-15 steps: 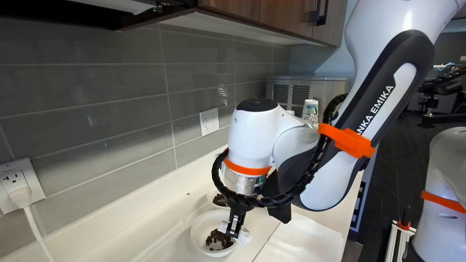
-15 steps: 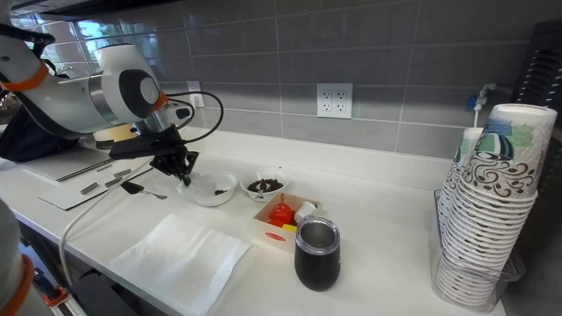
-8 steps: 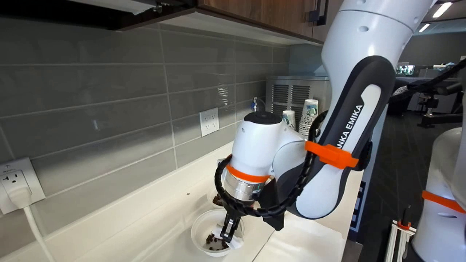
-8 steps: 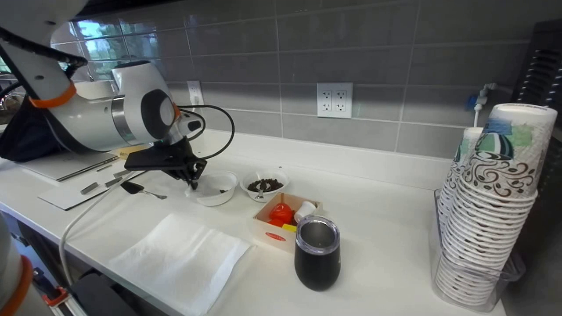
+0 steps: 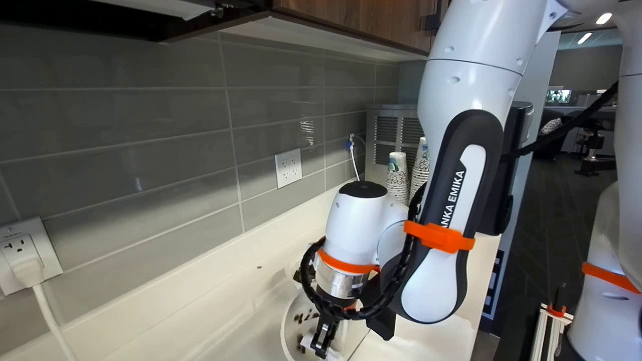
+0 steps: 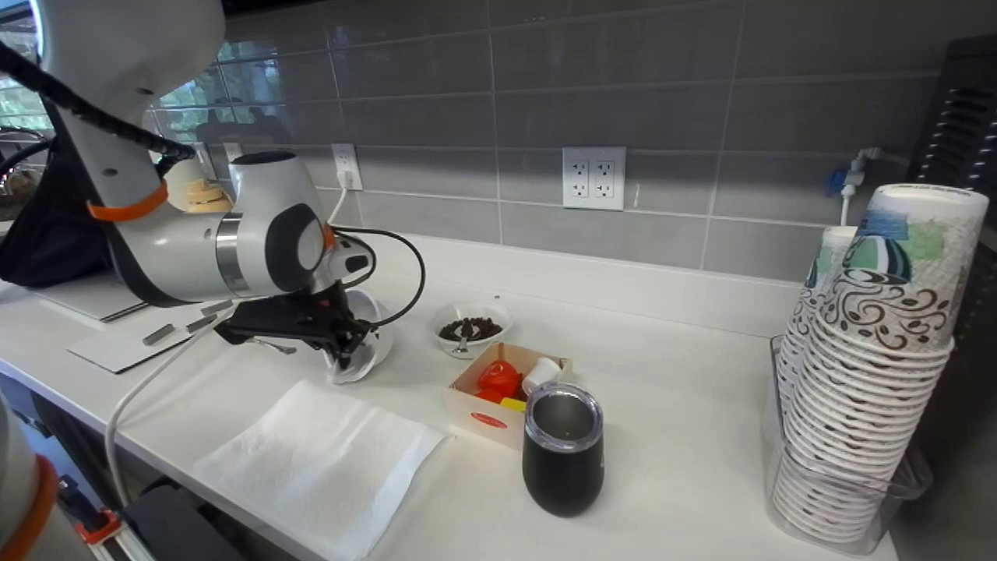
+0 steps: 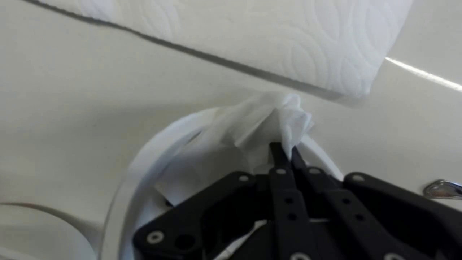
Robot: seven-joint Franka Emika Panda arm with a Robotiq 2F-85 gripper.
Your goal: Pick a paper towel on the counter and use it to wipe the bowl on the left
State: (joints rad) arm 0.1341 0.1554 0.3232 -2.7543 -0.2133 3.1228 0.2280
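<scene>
My gripper [image 7: 287, 151] is shut on a crumpled white paper towel [image 7: 296, 121]. The held towel hangs over the near rim and into the wide white bowl [image 7: 124, 202]. In both exterior views the gripper [image 5: 319, 348] [image 6: 343, 360] is down at the bowl's edge. The bowl [image 5: 287, 331] [image 6: 380, 349] looks tilted. Dark brown crumbs [image 5: 307, 317] lie on its inner face, partly hidden by the arm and towel. A larger white paper towel sheet [image 6: 327, 467] lies flat on the off-white counter [image 6: 685, 436]; it also shows in the wrist view [image 7: 288, 43].
A smaller bowl [image 6: 505, 312] with dark contents and a spoon stands beside the wide bowl. A small box [image 6: 475, 421] with red items, a black tumbler [image 6: 564, 471] and tall cup stacks [image 6: 864, 389] stand farther right. A metal utensil [image 7: 444, 189] lies near the bowl.
My gripper has moved lower with the towel, pressing at the bowl's edge. The bowl has shifted and tipped, and its crumbs have spread. The loose towel sheet has not moved.
</scene>
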